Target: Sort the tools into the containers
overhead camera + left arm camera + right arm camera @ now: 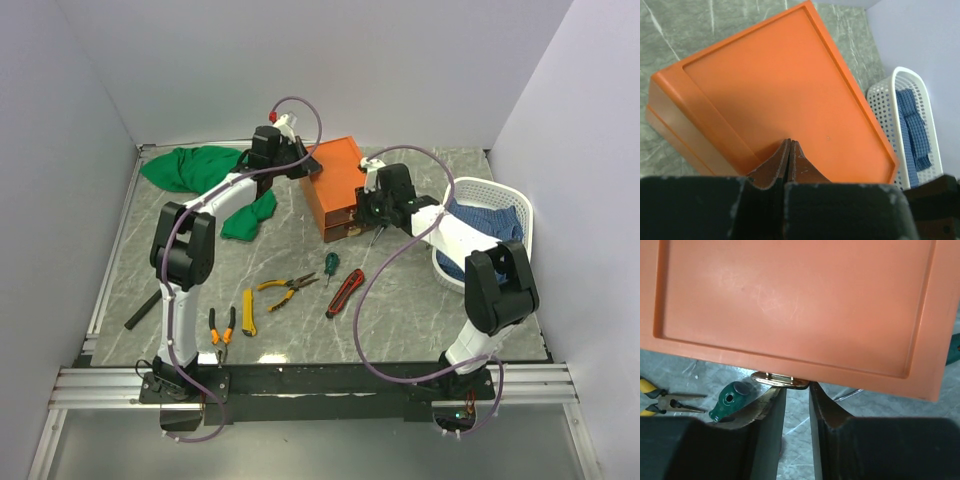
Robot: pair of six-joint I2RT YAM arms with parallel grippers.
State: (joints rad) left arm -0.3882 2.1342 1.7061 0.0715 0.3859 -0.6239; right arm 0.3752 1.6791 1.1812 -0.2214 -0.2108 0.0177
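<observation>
Left gripper (790,143) fingers pressed together, empty, over orange box (780,85) lid, right gripper (797,390) fingers narrowly parted just below shiny tab (780,380) at box front, green-handled screwdriver (731,401) just beside one finger.

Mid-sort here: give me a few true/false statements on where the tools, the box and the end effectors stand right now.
1. The left end effector is shut, empty, above the orange box top. True.
2. The green screwdriver already lies in a drawer. False: it lies on the table in front of the box.
3. The white basket holds blue cloth. True.
4. The right end effector grips the red-black utility knife. False: the knife lies on the table, and the fingers stand apart at the box's front edge.
5. The orange-black pliers are in the basket. False: they lie on the table near the left arm's base.
</observation>
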